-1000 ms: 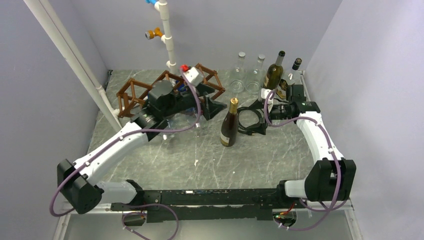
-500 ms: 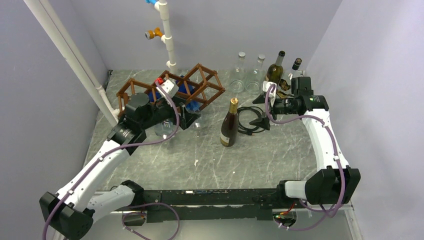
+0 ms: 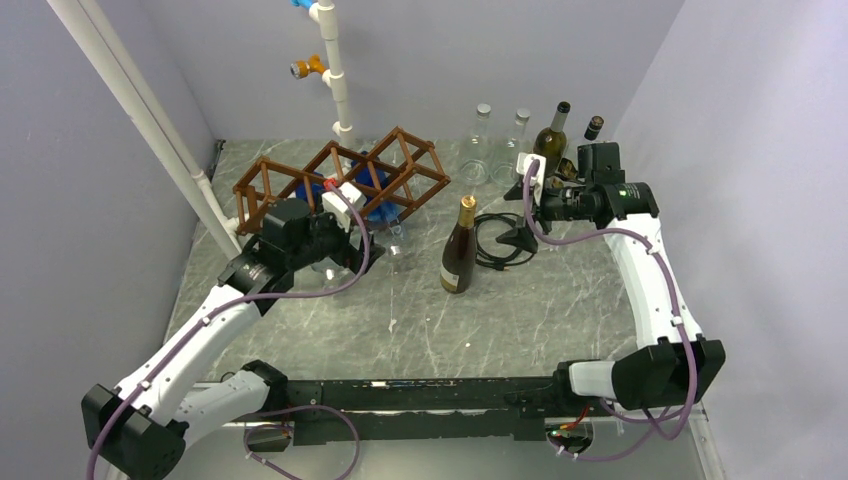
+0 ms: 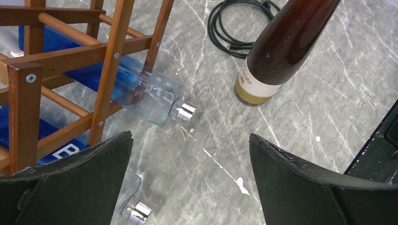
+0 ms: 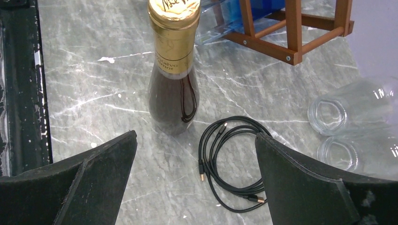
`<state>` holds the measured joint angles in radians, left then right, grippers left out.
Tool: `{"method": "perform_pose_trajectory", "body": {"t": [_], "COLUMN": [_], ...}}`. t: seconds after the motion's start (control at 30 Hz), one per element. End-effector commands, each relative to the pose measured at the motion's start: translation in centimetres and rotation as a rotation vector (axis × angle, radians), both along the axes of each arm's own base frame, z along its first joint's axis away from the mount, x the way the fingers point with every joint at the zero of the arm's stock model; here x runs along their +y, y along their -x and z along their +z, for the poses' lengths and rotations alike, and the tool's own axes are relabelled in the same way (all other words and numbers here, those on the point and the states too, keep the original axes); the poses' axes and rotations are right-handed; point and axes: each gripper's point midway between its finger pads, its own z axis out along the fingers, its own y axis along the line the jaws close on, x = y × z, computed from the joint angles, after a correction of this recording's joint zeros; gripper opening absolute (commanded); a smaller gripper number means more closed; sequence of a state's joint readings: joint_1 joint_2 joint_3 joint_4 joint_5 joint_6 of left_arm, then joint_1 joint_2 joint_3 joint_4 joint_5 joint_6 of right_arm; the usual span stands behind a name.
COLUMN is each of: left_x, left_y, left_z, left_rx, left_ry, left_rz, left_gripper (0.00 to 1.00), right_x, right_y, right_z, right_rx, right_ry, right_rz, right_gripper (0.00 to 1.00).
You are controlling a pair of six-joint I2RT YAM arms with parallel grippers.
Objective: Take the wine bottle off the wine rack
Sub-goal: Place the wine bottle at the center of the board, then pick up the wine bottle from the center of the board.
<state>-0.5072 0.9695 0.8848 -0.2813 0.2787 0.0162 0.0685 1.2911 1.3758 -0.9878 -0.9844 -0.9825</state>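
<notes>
- The grey marbled table (image 3: 420, 310) carried everything, seen from above with the arm bases at 6 o'clock.
- The wine rack (image 4: 111, 70), a brown wooden lattice, lay across the table's 11 o'clock area, tilted on the surface.
- The left gripper (image 4: 187, 140) hovered at the rack's 6 o'clock side, its fingers spread wide around nothing.
- The right gripper (image 5: 195, 137) hung over the table's 2 o'clock area, its fingers also spread wide and empty.
- The wine bottle (image 3: 459, 255), dark with a gold foil top, stood upright on the table at the rack's 4 o'clock, apart from it and from both grippers.
- A clear bottle (image 4: 155, 98) with a blue label lay in the rack, its silver cap poking out at the lower edge; a second cap showed nearby.
- A coiled black cable (image 5: 230, 159) lay just beside the wine bottle, at its 3 o'clock.
</notes>
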Motion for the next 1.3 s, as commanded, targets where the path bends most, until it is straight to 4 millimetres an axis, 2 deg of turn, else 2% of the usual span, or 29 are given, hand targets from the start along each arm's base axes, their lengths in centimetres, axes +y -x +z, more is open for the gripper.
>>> {"method": "perform_pose_trajectory", "body": {"t": [0.0, 0.57, 0.77, 0.93, 1.1, 1.27], "left_x": [0.9, 1.7, 1.8, 1.8, 2.0, 1.9], "left_y": [-0.3, -0.8, -0.8, -0.7, -0.8, -0.7], "left_z": [1.1, 0.9, 1.1, 1.2, 1.3, 1.3], "left_rx": [-0.067, -0.082, -0.087, -0.091, -0.098, -0.096], "left_ry": [-0.024, -0.046, -0.044, -0.043, -0.041, -0.037], "left_rz": [0.024, 0.070, 0.072, 0.071, 0.076, 0.070], "left_gripper": [0.99, 1.00, 1.00, 1.00, 1.00, 1.00], "right_x": [0.1, 3.2, 5.2, 7.3, 8.1, 8.3], "right_y": [-0.6, -1.6, -1.8, -1.1, -0.6, -0.2], "right_z": [1.0, 0.0, 1.7, 2.9, 2.7, 2.7], "right_rx": [-0.017, -0.020, -0.025, -0.011, 0.005, 0.015], "right_ry": [0.018, 0.100, 0.068, 0.043, 0.043, 0.033], "right_rz": [-0.009, 0.056, 0.112, 0.179, 0.207, 0.216], "right_gripper": [1.00, 1.00, 1.00, 0.99, 0.94, 0.83]}}
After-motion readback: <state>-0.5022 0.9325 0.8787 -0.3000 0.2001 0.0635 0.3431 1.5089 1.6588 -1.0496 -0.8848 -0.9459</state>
